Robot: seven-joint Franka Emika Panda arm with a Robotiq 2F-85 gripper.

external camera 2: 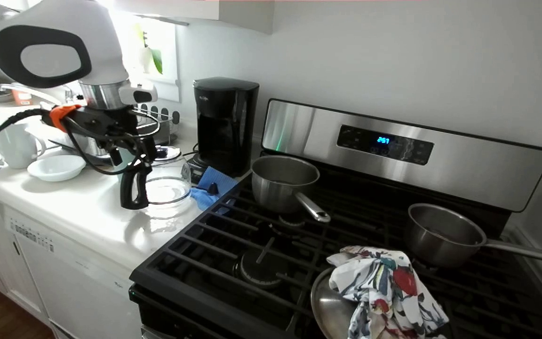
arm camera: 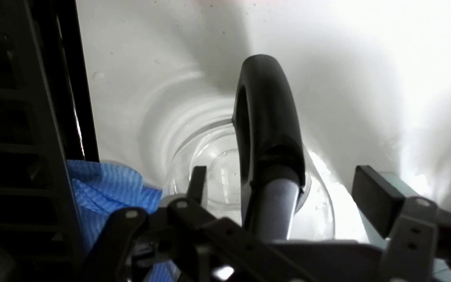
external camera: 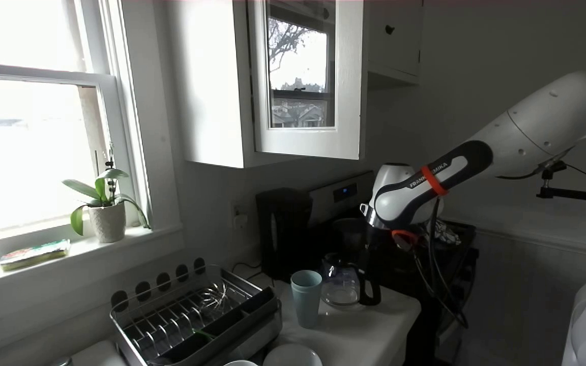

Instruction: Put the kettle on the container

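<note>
Presently, kettle (external camera: 343, 295): one, clear glass with black handle (external camera: 373, 299); in an exterior view it stands upright on the worktop (external camera: 346, 338), just right of a pale blue-green cup (external camera: 305, 300).
Coffee maker (external camera: 280, 231): one, dark, far of the kettle and to its left; perhaps the container meant, by guess only.
Kettle by the stove (external camera 2: 172, 278): in an exterior view, on the worktop near the stove's left edge, a blue cloth (external camera 2: 207, 188) just beside it on the right.
Glass body (external camera 2: 174, 172): judged stiff, slick and breakable; no liquid can be made out through the wall, so probably light. Not to be squeezed or knocked.
Handle: judged rigid and the right place to hold, taken across its upright grip; the kettle will hang off to one side, so a firm, square hold is advised against twisting.
Pincer (arm camera: 281, 176): in the wrist view, fingers (arm camera: 378, 201) well apart, one on the stove side of the handle, one on the cup side; nothing clamped.
Contact: none visible; a gap shows between each finger and the handle. Whether the cup-side finger clears the cup cannot be told.
</note>
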